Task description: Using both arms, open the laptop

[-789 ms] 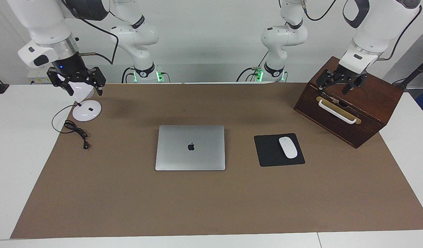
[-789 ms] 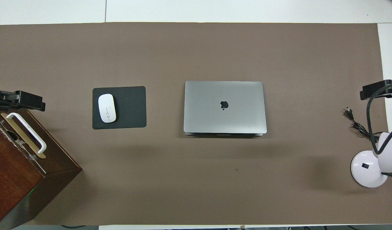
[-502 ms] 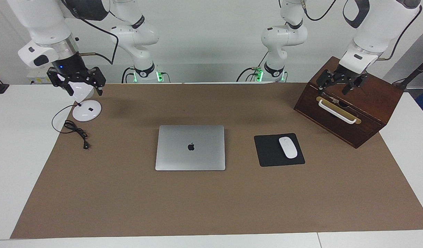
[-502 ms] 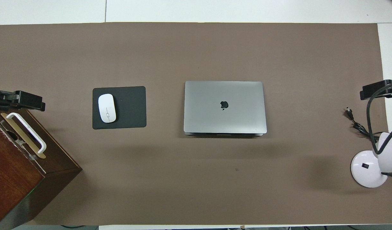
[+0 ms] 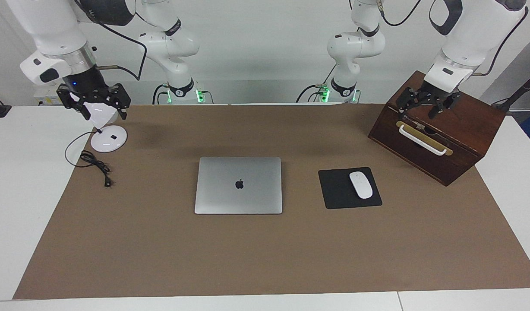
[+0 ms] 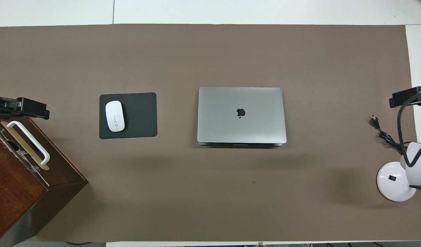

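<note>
Silver laptop [image 5: 238,185] shut, mid-table, well apart from both open end effectors.

A closed laptop [image 5: 238,185] lies mid-mat [image 5: 265,255]; the left gripper [image 5: 427,103] hangs open over the wooden box [image 5: 459,149].

A brown mat [image 5: 265,255] covers the white tabletop [image 5: 19,194]. A white mouse [image 5: 361,185] lies on a black mouse pad [image 5: 334,190]. A dark wooden box [image 5: 459,142] with a white handle [image 5: 421,141] stands at the left arm's end; a white desk lamp [image 5: 108,137] and its black cord [image 5: 96,166] at the right arm's end.
</note>
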Motion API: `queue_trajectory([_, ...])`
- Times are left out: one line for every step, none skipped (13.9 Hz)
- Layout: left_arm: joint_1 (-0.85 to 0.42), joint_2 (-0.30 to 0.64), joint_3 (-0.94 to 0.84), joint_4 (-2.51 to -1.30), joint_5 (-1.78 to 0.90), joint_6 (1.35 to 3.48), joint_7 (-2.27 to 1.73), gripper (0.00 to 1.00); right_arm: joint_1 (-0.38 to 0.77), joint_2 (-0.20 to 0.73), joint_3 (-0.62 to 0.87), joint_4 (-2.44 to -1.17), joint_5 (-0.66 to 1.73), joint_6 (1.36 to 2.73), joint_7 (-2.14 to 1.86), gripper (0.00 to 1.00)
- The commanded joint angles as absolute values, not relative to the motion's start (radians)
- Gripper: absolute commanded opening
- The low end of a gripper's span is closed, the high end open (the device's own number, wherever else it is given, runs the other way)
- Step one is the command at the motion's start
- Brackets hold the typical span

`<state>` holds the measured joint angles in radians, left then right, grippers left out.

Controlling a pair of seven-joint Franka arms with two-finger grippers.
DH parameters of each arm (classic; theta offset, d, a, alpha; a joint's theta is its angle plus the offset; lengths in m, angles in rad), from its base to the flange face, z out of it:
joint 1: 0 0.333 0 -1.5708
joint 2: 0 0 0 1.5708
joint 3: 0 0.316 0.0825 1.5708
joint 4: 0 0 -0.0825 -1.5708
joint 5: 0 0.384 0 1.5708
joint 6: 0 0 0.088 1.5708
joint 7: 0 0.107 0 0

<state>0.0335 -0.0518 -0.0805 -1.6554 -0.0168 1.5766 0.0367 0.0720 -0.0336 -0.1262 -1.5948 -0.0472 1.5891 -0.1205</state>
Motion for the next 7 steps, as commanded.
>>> queue_trajectory([0.026,-0.058,-0.081,-1.667,0.005,1.595,0.040,1.00,0.063,-0.058,-0.126,-1.612,-0.055,1.592,-0.196,1.00])
queue_trajectory([0.020,-0.058,-0.081,-1.666,0.005,1.597,0.040,1.00,0.063,-0.060,-0.127,-1.612,-0.055,1.603,-0.183,1.00])
queue_trajectory([0.014,-0.058,-0.081,-1.666,0.005,1.608,0.028,1.00,0.057,-0.060,-0.127,-1.611,-0.054,1.621,-0.158,1.00])
queue_trajectory([0.000,-0.058,-0.081,-1.666,0.005,1.618,0.023,1.00,0.057,-0.061,-0.127,-1.611,-0.055,1.624,-0.126,1.00])
queue_trajectory([0.000,-0.057,-0.081,-1.666,0.005,1.623,0.020,1.00,0.057,-0.061,-0.127,-1.612,-0.054,1.624,-0.121,1.00])
queue_trajectory([0.000,-0.058,-0.081,-1.667,0.003,1.623,0.021,1.00,0.058,-0.063,-0.126,-1.614,-0.054,1.618,-0.126,1.00])
queue_trajectory([0.000,-0.058,-0.081,-1.667,0.003,1.623,0.023,1.00,0.060,-0.063,-0.126,-1.615,-0.054,1.617,-0.123,1.00])
